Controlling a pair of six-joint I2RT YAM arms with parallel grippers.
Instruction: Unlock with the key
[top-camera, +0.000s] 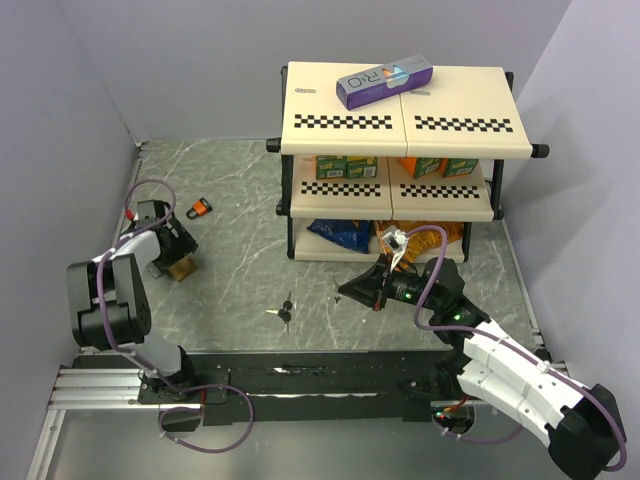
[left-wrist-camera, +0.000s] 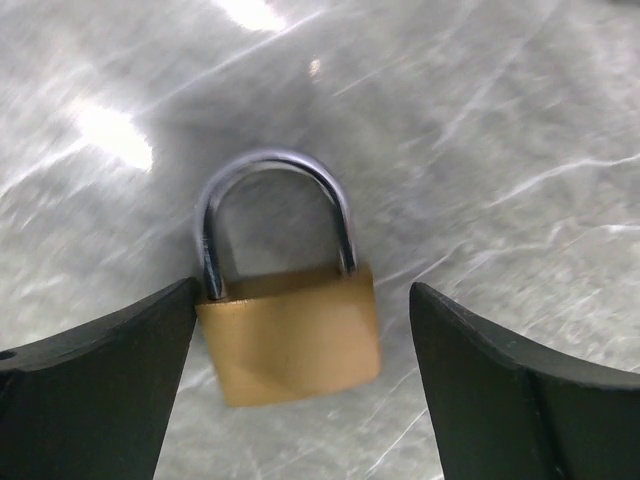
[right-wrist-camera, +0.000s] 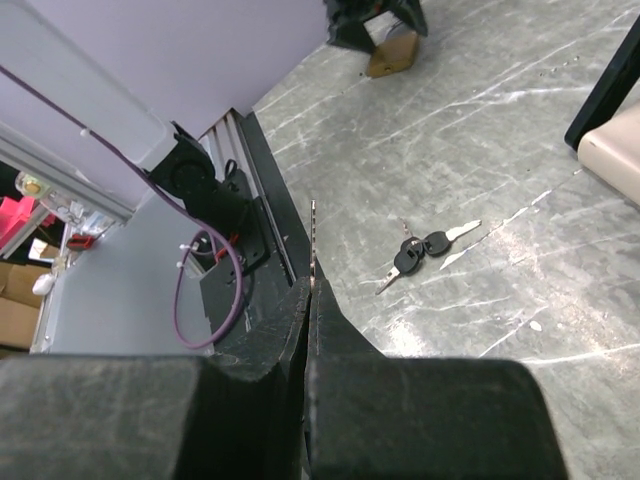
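A brass padlock (left-wrist-camera: 290, 340) with a silver shackle lies on the grey marble table, at the left (top-camera: 182, 268). My left gripper (left-wrist-camera: 305, 290) is open and straddles its body; the left finger (left-wrist-camera: 110, 380) touches it, the right one stands apart. My right gripper (right-wrist-camera: 311, 288) is shut on a thin silver key (right-wrist-camera: 312, 235), whose blade sticks out past the fingertips. It hovers at mid table (top-camera: 350, 291). A bunch of black-headed keys (right-wrist-camera: 425, 248) lies on the table between the arms (top-camera: 285, 311).
A small orange-and-black padlock (top-camera: 201, 208) lies behind the left gripper. A three-tier cream shelf rack (top-camera: 400, 125) stands at the back with a purple box (top-camera: 385, 80) on top, boxes and snack bags beneath. Grey walls close in both sides.
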